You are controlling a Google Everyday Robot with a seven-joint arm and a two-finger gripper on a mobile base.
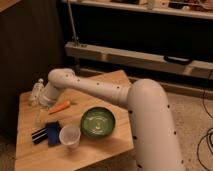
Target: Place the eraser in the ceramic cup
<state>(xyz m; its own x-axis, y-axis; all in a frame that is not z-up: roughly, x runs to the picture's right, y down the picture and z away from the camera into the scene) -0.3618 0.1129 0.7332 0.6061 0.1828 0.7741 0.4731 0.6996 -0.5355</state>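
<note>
camera view: a light wooden desk (30, 156) stands in front of a dark shelf unit (140, 56). the white robot arm (110, 92) reaches from the lower right across the desk to its far left side. its claw (40, 107) hangs there above the desk top, just beside a clear plastic bottle (36, 90) – whether the two touch cannot be told. the claw is spread wide. the small flat dark-blue rectangular eraser (48, 134) lies on the desk near the front left, well below the claw and apart from it. just to the eraser's right stands the small pale round ceramic cup (69, 135), upright. a round green bowl (98, 122) sits beside the cup on the right, and an orange carrot (60, 106) lies between the claw and the bowl – near the wrist.
</note>
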